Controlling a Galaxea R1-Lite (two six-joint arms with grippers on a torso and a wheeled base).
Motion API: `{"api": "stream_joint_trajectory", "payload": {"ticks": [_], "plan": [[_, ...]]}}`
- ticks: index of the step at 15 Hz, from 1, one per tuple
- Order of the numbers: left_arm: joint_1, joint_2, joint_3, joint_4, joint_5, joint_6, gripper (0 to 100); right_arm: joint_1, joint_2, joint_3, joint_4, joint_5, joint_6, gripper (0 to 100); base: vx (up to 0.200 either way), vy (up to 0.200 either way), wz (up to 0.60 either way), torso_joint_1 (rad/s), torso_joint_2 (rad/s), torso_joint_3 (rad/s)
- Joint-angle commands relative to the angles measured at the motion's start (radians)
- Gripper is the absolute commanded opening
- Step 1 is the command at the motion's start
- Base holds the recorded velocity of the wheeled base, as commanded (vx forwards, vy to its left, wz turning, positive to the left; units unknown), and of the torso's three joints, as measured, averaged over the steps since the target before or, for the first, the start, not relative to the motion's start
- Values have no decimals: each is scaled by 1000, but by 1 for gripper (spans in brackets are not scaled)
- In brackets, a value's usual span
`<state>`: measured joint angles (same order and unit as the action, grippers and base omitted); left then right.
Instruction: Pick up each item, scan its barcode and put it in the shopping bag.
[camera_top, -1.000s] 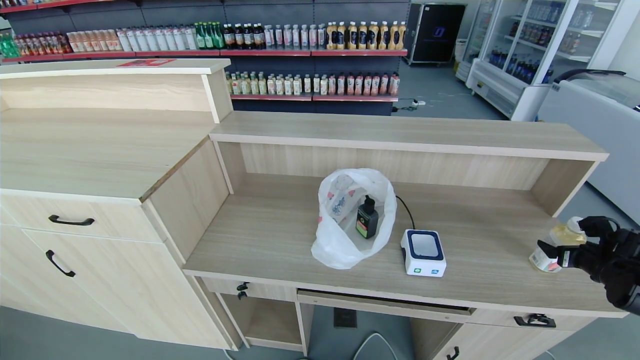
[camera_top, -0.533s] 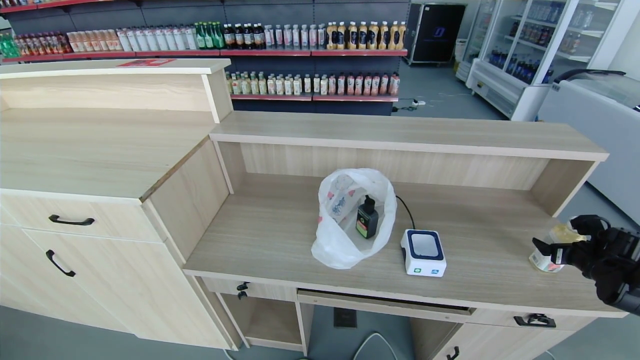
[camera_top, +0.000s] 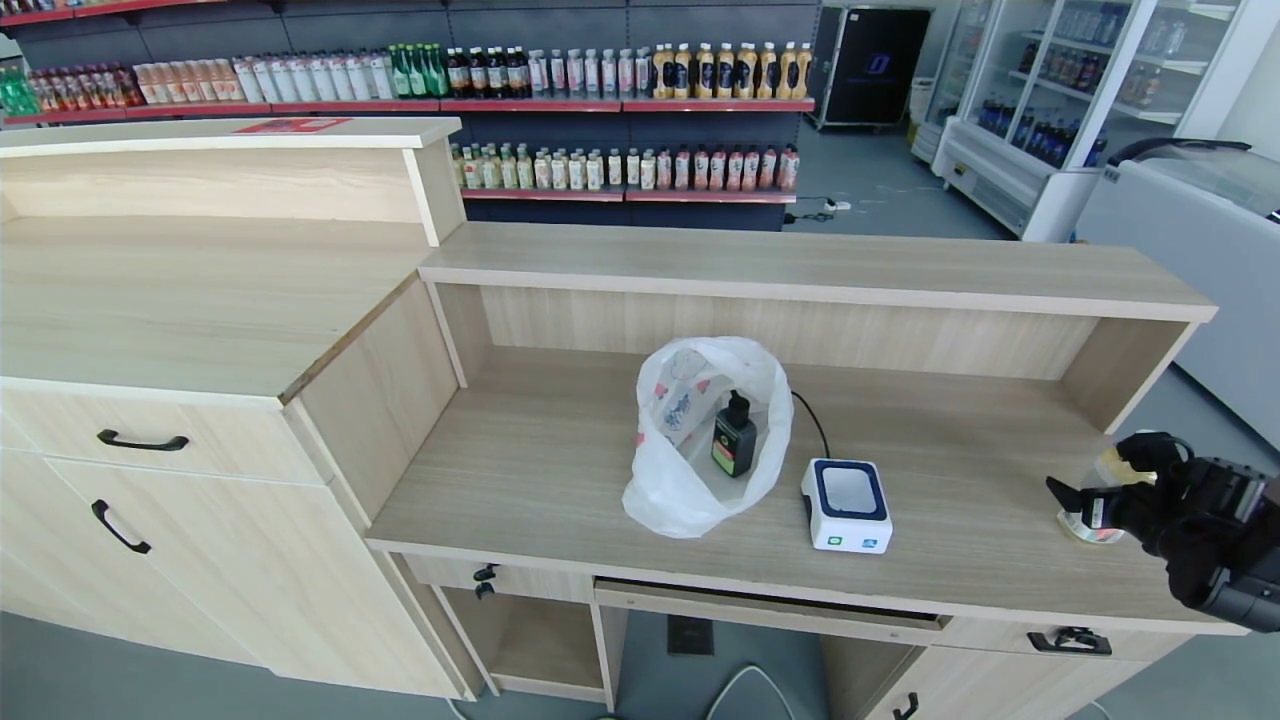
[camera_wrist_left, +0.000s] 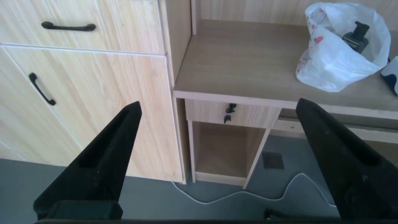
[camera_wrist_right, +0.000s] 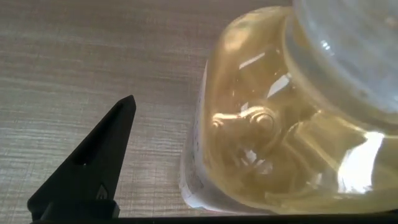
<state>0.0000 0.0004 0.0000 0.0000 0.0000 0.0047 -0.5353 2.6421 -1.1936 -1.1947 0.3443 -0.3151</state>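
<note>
The left gripper (camera_wrist_left: 217, 104) is hanging low beside the wooden counter (camera_top: 560, 470), off its left end and in front of the cabinet (camera_top: 200, 560) with the black handles. Its jaws are standing spread wide and holding nothing.

On the counter's lower surface, near the middle, the white shopping bag (camera_top: 665, 495) is sitting with its mouth open. A black bottle (camera_top: 734, 442) is standing upright inside it, and a printed packet (camera_top: 678, 408) is leaning in the bag just to that bottle's left.

Just beside the bag on its right, the white scanner (camera_top: 846, 503) is lying flat with its dark-framed window facing up. Its black cable (camera_top: 815, 425) is running back behind the bag.

Well apart from the scanner, at the counter's far right end, a clear bottle of yellowish liquid (camera_wrist_right: 280, 124) is standing on the wood. The right gripper (camera_top: 1100, 470) is reaching in around it from the right, with its jaws parted, one on either side of the bottle. From the right wrist, one dark finger (camera_wrist_right: 87, 168) is showing clear of the bottle's side, with bare counter between them.
</note>
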Motion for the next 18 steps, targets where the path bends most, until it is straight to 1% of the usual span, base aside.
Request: {"api": "stream_joint_trajectory", "payload": {"ticks": [1,3,4,8,11,13,15,16,17,18], "plan": [[0,0,0,0,0,0,100,1,13,0,0,1,-5,100,0,0,0,0,0,0],[0,0,0,0,0,0,100,3,18,-4,0,2,-5,100,0,0,0,0,0,0],[0,0,0,0,0,0,100,3,18,-11,0,2,-5,0,0,0,0,0,0,0],[0,0,0,0,0,0,100,6,16,-30,0,2,-5,0,0,0,0,0,0,0],[0,0,0,0,0,0,100,15,16,-29,-3,1,-15,0,0,0,0,0,0,0],[0,0,0,0,0,0,100,18,15,-18,-9,-5,-48,0,0,0,0,0,0,0],[0,0,0,0,0,0,100,17,6,-17,-2,-4,-38,0,0,0,0,0,0,0],[0,0,0,0,0,0,100,15,-8,-14,3,-1,-29,0,0,0,0,0,0,0],[0,0,0,0,0,0,100,17,-68,17,38,-1,44,0,0,0,0,0,0,0],[0,0,0,0,0,0,100,21,-154,46,113,1,123,0,0,0,0,0,0,0]]}}
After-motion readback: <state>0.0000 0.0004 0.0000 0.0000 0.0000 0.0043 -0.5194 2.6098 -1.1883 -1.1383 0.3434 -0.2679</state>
